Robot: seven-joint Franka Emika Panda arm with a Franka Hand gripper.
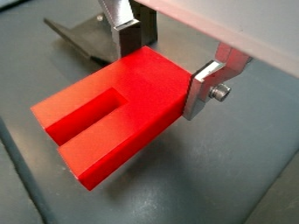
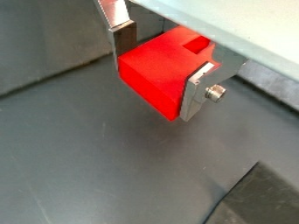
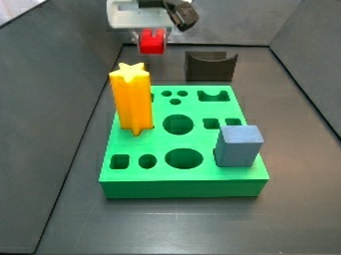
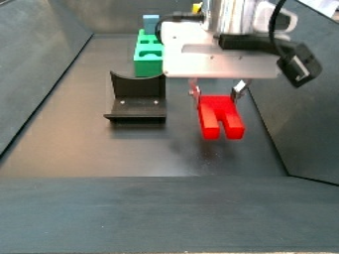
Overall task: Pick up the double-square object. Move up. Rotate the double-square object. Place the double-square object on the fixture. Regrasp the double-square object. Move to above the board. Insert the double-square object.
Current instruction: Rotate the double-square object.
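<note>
Gripper (image 1: 163, 66) was clamped on the double-square object (image 1: 117, 109), silver finger plates pressed against two opposite sides of the red block in both wrist views (image 2: 163, 74). The grooved end of the block stuck out free of the fingers (image 1: 201, 92).

In a side view the gripper (image 4: 219, 91) sat centre frame under the white wrist housing, with the double-square object (image 4: 220, 117) hanging from it over the dark floor; contact with the floor could not be told. The fixture (image 4: 137, 96) stood just left of it, apart, not touching.

In a side view the gripper (image 3: 154, 30) was at the top of the frame, the double-square object (image 3: 154, 41) showing as a small red patch below it. The fixture (image 3: 208, 66) was to its right, behind the board (image 3: 173, 174). On the board, the yellow star prism (image 3: 131, 98) stood upright at its left, the grey-blue cube (image 3: 238, 145) at its lower right.
</note>
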